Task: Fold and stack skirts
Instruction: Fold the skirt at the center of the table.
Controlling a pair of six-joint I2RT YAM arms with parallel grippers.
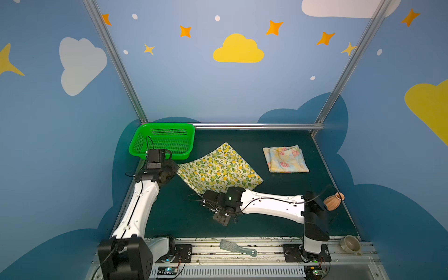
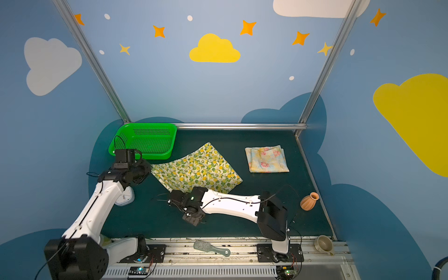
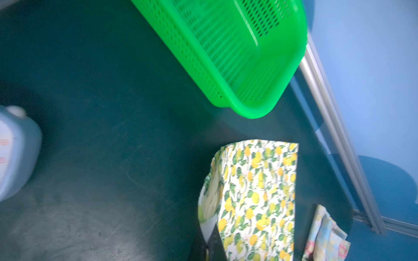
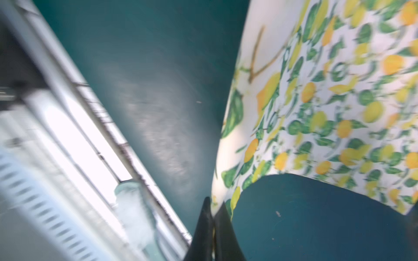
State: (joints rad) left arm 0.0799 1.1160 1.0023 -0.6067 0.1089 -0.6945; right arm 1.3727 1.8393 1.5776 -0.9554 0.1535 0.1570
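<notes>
A: Right gripper?
B: Clenched on the near corner of the lemon-print skirt. Fingers pressed together, cloth pinched at the tips, that edge lifted off the dark green table mat.
A: Left gripper?
B: Closed on the left corner of the same skirt. Cloth curled up against one finger in the left wrist view.
A: Rest of that skirt?
B: Hanging from both grippers over mid-table, far corner just beside the green mesh basket at far left.
A: Second skirt?
B: Pink-flower skirt folded into a rectangle at far right, well apart from the lemon one. Not stacked.
A: Surroundings?
B: Terracotta vase standing upright at near right. Cup and brush on the near rail. Pale plastic jug at left, partly under the left arm.
</notes>
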